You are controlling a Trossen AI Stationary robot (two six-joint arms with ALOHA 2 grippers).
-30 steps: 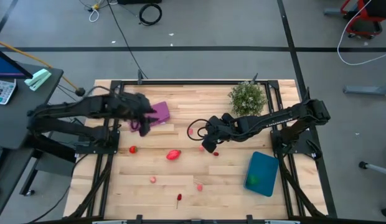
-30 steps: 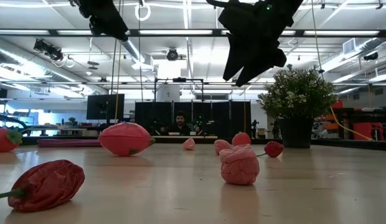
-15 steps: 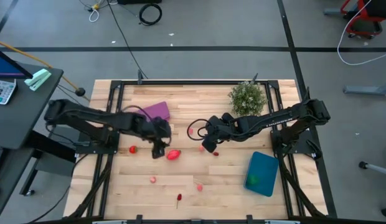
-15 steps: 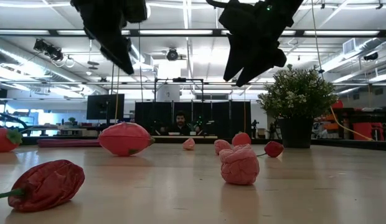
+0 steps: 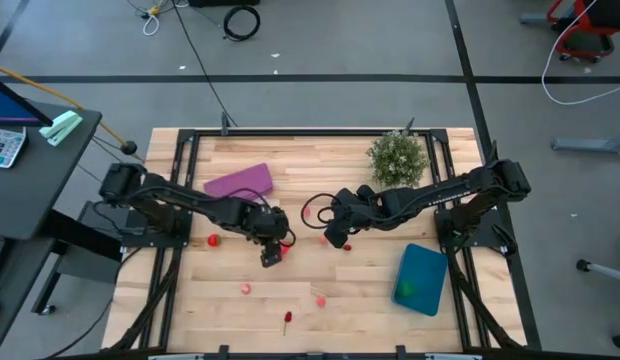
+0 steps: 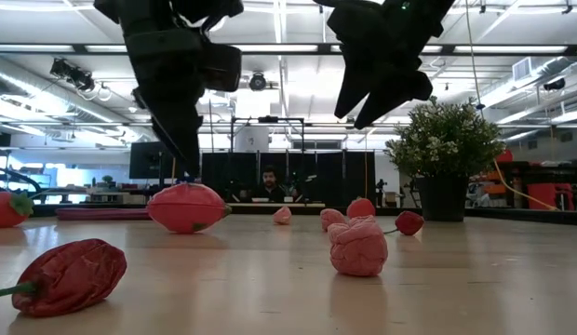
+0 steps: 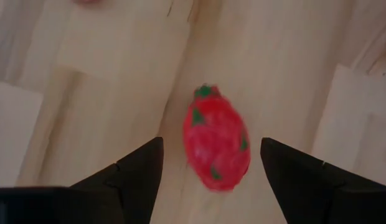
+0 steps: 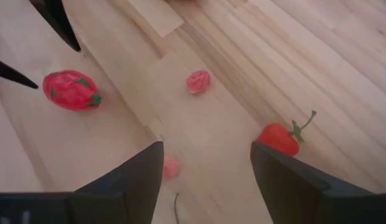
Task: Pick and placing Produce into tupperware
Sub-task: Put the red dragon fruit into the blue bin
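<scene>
The red dragon fruit (image 7: 216, 147) lies loose on the wooden surface (image 5: 360, 290) mid-way across, well apart from the teal tupperware (image 5: 421, 279). The left gripper (image 7: 211, 163) hangs above it, jaws spread and empty; best to drop straight down and straddle its narrow width. The right gripper (image 5: 335, 237) waits nearby, jaws parted, empty. Only the left wrist view shows the fruit centred between the jaws; the high view hides it

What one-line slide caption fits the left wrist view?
Open left gripper poised above a red, green-flecked toy fruit lying on the pale wooden table.
</scene>
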